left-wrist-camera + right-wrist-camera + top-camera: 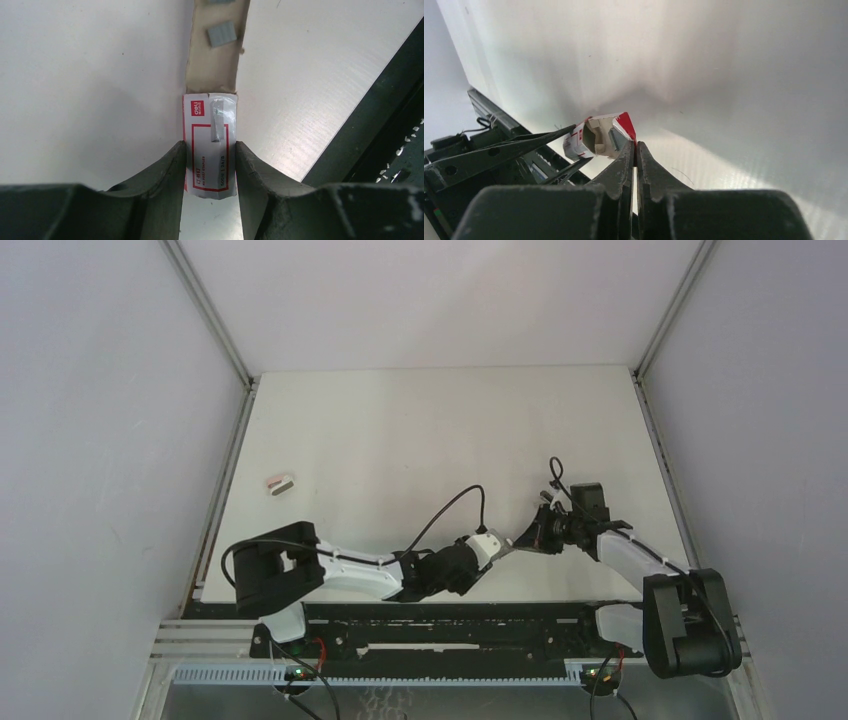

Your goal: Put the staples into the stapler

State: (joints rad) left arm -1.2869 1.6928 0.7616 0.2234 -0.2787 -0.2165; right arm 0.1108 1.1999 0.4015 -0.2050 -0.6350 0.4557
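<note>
The staples [221, 34], two small flat grey blocks, lie in the pale tray [212, 75], which is drawn partway out of the far end of the white cardboard sleeve [209, 150] with its red label. The left gripper [210, 148] is clamped on that sleeve, one dark finger pressed against each long side. The right gripper [635, 146] meets the tray's drawn-out end from the opposite side with its jaws closed tight together, tips touching the lower corner by a red flap; whether they pinch any cardboard cannot be told. Under the sleeve the table [400, 430] is matte white and faintly ribbed. Just behind the sleeve, toward the arm bases, it ends at a dark rail [440, 612], so room is tight there. Beyond the sleeve the white surface runs broad to the back wall [440, 300]. To the sleeve's right the side wall [770, 440] stands fairly near, and its left has far more width before the other side wall [100, 440]. The stapler [279, 482] lies well left of the sleeve and somewhat farther back, near the table's left edge, too small to make out more than a pale and grey sliver.
</note>
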